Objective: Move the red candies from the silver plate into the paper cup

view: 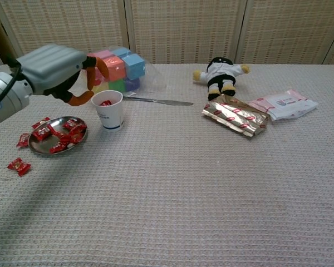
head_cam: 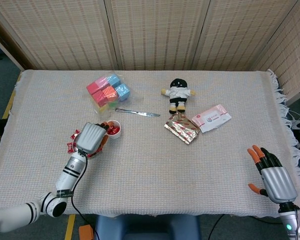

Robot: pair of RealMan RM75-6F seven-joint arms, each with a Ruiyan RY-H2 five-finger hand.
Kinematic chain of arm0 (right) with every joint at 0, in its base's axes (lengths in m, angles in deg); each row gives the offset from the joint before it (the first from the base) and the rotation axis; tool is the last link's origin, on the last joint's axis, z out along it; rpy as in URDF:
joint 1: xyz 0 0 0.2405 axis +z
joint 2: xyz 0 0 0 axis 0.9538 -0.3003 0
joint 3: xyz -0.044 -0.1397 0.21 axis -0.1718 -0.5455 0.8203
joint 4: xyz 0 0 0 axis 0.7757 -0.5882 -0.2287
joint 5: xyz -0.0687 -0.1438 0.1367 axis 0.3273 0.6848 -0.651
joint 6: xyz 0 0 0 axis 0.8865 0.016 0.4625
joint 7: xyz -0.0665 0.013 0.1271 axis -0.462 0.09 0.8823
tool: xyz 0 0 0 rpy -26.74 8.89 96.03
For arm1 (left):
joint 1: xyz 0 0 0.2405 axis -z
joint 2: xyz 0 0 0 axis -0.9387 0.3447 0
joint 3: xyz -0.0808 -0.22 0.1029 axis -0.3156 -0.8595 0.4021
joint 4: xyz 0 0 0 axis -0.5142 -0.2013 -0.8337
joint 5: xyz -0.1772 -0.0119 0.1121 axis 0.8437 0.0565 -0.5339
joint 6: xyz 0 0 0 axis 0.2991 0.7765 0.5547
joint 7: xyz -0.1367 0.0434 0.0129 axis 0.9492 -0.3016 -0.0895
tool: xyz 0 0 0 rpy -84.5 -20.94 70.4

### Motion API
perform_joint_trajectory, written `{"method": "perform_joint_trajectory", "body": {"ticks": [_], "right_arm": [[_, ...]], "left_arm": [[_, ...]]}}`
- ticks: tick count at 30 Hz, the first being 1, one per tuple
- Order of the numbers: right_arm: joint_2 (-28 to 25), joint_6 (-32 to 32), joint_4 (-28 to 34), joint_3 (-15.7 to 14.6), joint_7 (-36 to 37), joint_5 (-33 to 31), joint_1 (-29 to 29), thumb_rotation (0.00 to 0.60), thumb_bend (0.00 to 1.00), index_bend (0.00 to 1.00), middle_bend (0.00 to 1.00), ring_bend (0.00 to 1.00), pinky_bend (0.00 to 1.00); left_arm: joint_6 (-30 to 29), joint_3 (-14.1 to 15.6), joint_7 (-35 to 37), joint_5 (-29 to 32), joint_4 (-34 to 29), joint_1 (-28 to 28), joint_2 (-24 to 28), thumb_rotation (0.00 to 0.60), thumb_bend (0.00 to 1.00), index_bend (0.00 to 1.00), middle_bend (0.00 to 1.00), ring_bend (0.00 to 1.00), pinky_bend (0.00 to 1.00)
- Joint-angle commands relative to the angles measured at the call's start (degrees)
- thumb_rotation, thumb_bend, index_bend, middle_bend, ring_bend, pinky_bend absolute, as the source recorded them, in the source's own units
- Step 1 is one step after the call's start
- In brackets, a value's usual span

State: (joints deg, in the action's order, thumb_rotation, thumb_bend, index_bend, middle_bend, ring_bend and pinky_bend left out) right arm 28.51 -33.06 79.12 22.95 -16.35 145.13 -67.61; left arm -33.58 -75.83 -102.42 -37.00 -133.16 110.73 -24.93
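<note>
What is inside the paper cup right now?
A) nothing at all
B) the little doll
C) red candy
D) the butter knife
C: in the chest view, red candy shows inside the rim of the paper cup, and the head view looks down on red in the cup too. The doll and the knife both lie on the table outside it.
</note>
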Motion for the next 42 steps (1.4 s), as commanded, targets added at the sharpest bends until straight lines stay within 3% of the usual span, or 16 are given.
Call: {"method": "perform_joint_trajectory", "body": {"ticks": [1, 3, 7, 9, 11, 15, 24, 34, 39, 42], "right_arm": [[-0.1, -0.1, 0.0, -0.1, 0.1, 0.1, -0.1, 0.600, 0.00, 0.00, 0.00, 0.00, 0.15], [-0.1, -0.1, 0.0, -0.2, 0.1, 0.4, -0.1, 0.600, 0.00, 0.00, 0.00, 0.00, 0.15], [0.0, -0.1, 0.0, -0.4, 0.1, 0.6, 0.0, 0.600, 0.00, 0.00, 0.00, 0.00, 0.15], [0.0, -0.1, 0.0, -0.6, 0.1, 1.2, 0.0, 0.600, 0.00, 0.00, 0.00, 0.00, 0.15], [0.0, -0.4, 0.1, -1.0, 0.0, 2.0, -0.1, 0.600, 0.00, 0.00, 0.00, 0.00, 0.15], [-0.2, -0.8, -0.1, -1.3, 0.5, 2.7, -0.3, 0.600, 0.00, 0.00, 0.00, 0.00, 0.15], [-0.3, -1.1, -0.1, -1.5, 0.6, 3.1, -0.5, 0.600, 0.00, 0.00, 0.00, 0.00, 0.15], [-0.1, -0.8, -0.1, -1.3, 0.1, 2.6, -0.4, 0.600, 0.00, 0.00, 0.00, 0.00, 0.15], [0.0, -0.6, 0.0, -1.1, -0.2, 2.3, -0.4, 0.600, 0.00, 0.00, 0.00, 0.00, 0.15], [0.1, -0.5, 0.1, -1.1, -0.4, 2.1, -0.3, 0.600, 0.00, 0.00, 0.00, 0.00, 0.15]], "left_arm": [[-6.1, 5.1, 3.0, -3.3, -5.7, -6.5, 4.6, 0.600, 0.44, 0.29, 0.44, 0.68, 1.00], [-7.7, 8.4, 4.0, -4.2, -6.8, -9.7, 6.2, 0.600, 0.43, 0.29, 0.42, 0.68, 1.00], [-8.3, 10.1, 4.3, -4.6, -7.0, -11.4, 6.7, 0.600, 0.42, 0.29, 0.41, 0.68, 1.00], [-9.0, 13.0, 5.0, -5.3, -6.4, -14.1, 6.7, 0.600, 0.42, 0.31, 0.40, 0.69, 1.00], [-9.9, 15.7, 5.3, -6.3, -3.5, -16.8, 4.9, 0.600, 0.42, 0.32, 0.40, 0.69, 1.00], [-10.8, 16.7, 5.7, -7.7, 3.5, -19.1, 0.8, 0.600, 0.42, 0.33, 0.40, 0.69, 1.00], [-11.7, 15.9, 5.0, -10.0, 13.7, -20.7, -4.3, 0.600, 0.42, 0.33, 0.35, 0.69, 1.00], [-10.3, 13.9, 6.3, -10.2, 19.0, -20.9, -6.1, 0.600, 0.41, 0.33, 0.32, 0.69, 1.00], [-8.7, 13.2, 7.2, -9.8, 21.0, -20.8, -6.9, 0.600, 0.41, 0.37, 0.36, 0.69, 1.00], [-8.6, 12.9, 7.8, -10.1, 22.0, -20.7, -7.5, 0.600, 0.41, 0.44, 0.44, 0.69, 1.00]]}}
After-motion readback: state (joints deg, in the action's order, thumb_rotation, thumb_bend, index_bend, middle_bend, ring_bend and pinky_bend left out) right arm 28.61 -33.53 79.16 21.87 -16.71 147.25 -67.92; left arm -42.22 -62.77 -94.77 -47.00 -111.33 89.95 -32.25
